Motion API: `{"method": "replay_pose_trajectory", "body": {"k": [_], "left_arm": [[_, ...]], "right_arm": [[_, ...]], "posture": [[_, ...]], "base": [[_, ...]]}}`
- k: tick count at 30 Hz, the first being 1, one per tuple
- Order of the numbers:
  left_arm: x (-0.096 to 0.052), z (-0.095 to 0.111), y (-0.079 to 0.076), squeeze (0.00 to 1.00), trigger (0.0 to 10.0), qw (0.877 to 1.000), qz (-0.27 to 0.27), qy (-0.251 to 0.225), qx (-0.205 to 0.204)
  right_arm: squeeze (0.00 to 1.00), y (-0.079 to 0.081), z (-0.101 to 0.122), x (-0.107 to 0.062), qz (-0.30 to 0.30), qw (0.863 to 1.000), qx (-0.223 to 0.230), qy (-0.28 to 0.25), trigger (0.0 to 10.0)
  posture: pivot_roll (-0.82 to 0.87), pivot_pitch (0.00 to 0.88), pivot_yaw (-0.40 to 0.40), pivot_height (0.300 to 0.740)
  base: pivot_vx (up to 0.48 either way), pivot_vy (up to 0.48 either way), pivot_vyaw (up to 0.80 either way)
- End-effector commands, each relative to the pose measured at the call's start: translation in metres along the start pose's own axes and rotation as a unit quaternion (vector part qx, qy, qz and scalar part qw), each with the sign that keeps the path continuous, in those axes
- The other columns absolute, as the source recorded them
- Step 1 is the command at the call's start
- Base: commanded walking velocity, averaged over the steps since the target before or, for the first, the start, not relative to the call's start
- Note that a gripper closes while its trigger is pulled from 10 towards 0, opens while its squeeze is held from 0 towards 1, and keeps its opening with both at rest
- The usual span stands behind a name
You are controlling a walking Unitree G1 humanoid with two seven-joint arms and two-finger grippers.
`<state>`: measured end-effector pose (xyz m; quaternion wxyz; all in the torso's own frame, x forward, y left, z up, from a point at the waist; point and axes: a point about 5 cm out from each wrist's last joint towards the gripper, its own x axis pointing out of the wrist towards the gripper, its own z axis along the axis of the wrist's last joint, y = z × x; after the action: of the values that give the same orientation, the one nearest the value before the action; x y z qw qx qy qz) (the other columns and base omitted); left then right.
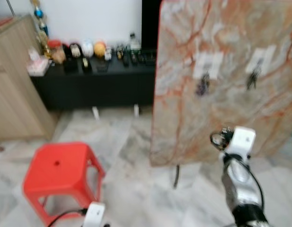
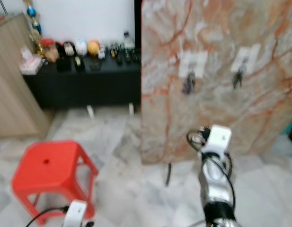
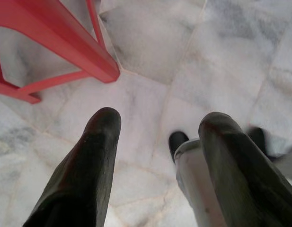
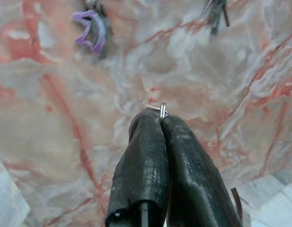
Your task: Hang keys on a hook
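The right gripper (image 4: 161, 118) is raised in front of the marble slab (image 1: 231, 71), its fingers (image 4: 146, 161) pressed together on a thin metal ring (image 4: 162, 109) that sticks out just past the tips; this looks to be the key ring, though the keys themselves are hidden behind the fingers. In the head views the right arm (image 1: 238, 189) points up toward the slab's lower middle, well below the two white hooks. The left hook (image 1: 207, 64) already carries a purple tag (image 4: 90, 32) and dark keys, and the right hook (image 1: 260, 60) carries another dark bunch (image 4: 217, 14). A key ring is judged light, stiff and hard, but slippery between smooth pads, and any keys hanging from it would swing and shift its balance. The pinch sits on the ring's edge, which seems the right place, since it leaves the loop open to slip over a hook; a firm hold is needed so the ring does not twist or slide out. The left gripper (image 3: 157, 142) hangs idle near the floor (image 3: 221, 56) with its fingers spread, beside the red stool (image 1: 60, 177). A low black bench (image 1: 96, 85) with small things stands along the far wall.
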<state>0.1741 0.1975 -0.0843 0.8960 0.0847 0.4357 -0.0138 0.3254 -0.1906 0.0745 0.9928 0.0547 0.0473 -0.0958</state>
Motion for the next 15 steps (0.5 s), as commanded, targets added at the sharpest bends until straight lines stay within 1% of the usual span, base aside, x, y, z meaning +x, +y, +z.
{"method": "replay_pose_trajectory", "body": {"k": [1, 4, 9, 15], "left_arm": [[0.002, 0.007, -0.002, 0.0, 10.0, 1.0, 0.0, -0.009, -0.004], [0.002, 0.008, -0.001, 0.0, 10.0, 1.0, 0.002, -0.011, -0.008], [0.002, 0.01, -0.001, 0.0, 10.0, 1.0, 0.002, -0.014, -0.013], [0.003, 0.011, -0.002, 0.0, 10.0, 1.0, 0.0, -0.017, -0.019]], "right_arm": [[0.0, -0.008, 0.001, 0.002, -0.014, 1.0, -0.002, 0.004, 10.0], [0.0, -0.009, 0.002, 0.002, -0.019, 1.0, -0.001, 0.003, 10.0], [0.0, -0.015, 0.001, 0.003, -0.042, 0.999, -0.001, 0.004, 10.0], [0.0, -0.02, 0.008, 0.005, -0.061, 0.998, -0.005, -0.012, 10.0]], "posture": [[-0.04, 0.0, -0.014, 0.74], [-0.04, 0.0, -0.011, 0.74], [-0.05, 0.0, -0.005, 0.74], [-0.06, 0.0, 0.004, 0.74]], "base": [[0.0, -0.472, 0.0], [0.0, -0.472, 0.0], [0.0, -0.471, 0.0], [0.0, -0.471, 0.0]]}}
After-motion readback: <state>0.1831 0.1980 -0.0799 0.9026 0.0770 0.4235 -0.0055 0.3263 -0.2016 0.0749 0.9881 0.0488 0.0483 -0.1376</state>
